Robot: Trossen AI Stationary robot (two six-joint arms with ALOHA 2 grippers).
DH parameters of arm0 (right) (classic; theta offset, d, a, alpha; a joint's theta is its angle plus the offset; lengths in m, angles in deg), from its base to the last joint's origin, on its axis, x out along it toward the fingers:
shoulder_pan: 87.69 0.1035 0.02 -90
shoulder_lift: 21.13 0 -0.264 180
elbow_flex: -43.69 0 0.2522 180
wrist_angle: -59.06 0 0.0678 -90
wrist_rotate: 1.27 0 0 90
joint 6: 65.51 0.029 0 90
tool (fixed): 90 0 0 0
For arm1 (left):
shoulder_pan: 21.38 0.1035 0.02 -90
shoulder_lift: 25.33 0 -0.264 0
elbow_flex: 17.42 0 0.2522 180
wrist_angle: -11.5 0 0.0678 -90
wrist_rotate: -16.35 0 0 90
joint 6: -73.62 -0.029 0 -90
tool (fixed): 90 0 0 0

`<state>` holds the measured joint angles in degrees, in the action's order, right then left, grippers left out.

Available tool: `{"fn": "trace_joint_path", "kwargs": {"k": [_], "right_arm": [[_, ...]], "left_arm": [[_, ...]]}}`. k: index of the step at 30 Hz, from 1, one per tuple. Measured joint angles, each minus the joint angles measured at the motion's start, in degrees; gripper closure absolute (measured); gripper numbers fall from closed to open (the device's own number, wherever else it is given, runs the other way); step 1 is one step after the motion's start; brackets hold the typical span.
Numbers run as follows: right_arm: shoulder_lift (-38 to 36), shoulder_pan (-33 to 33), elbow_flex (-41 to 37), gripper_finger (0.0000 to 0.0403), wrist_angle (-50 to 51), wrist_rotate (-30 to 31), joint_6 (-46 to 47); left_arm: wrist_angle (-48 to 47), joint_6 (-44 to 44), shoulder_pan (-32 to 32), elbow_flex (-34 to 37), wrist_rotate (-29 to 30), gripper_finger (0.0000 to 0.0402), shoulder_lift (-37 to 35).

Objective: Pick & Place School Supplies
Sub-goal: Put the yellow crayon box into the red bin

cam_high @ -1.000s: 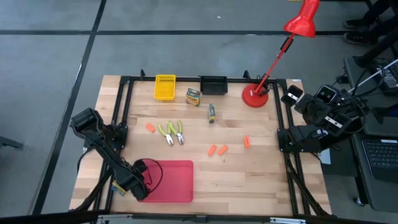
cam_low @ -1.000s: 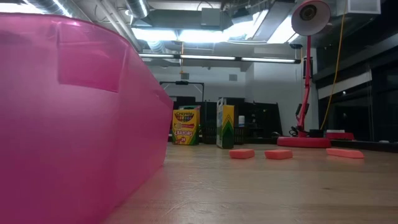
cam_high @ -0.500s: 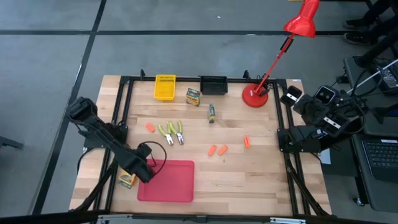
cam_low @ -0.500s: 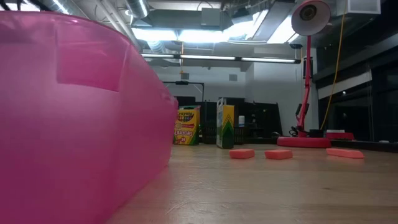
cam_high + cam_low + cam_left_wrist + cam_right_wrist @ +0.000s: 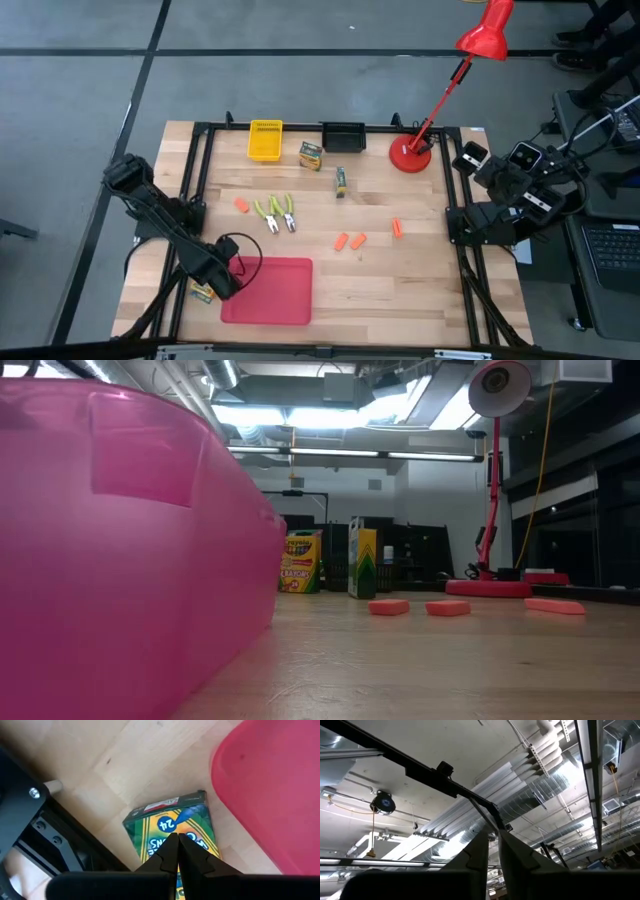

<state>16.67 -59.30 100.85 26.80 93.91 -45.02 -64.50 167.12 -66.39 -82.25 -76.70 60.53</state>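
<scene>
1 crayon box (image 5: 172,830) lies on the table (image 5: 400,280) just left of the tray (image 5: 270,295)

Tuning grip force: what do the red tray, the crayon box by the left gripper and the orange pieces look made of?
Red tray: looks like moulded plastic, translucent pink up close, smooth rounded rim. Crayon box: printed cardboard, glossy, with folded edges. Orange pieces: matte blocks with soft corners, probably rubber or foam erasers; the look leaves it open. The left gripper, shut, hangs over the box.
</scene>
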Motion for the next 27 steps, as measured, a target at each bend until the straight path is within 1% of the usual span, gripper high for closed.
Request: {"fn": "trace_joint_path", "kwargs": {"k": [6,13,19,27], "right_arm": [[0.0,1.3,0.0,0.0355,-1.2,0.5,-0.3],[0.0,3.1,0.0,0.0355,-1.5,2.8,-1.8],[0.0,3.9,0.0,0.0355,-1.6,5.2,-3.0],[0.8,3.9,0.0,0.0355,-2.0,6.0,-3.0]], "left_arm": [[6.1,1.1,-0.8,4.5,-2.4,0.0399,0.2],[9.3,3.8,-2.5,8.5,-2.4,0.0399,0.0],[9.7,1.9,-0.1,9.9,-2.5,0.0399,-0.2],[7.9,-2.8,4.3,10.7,-0.4,0.0399,-0.2]]}}
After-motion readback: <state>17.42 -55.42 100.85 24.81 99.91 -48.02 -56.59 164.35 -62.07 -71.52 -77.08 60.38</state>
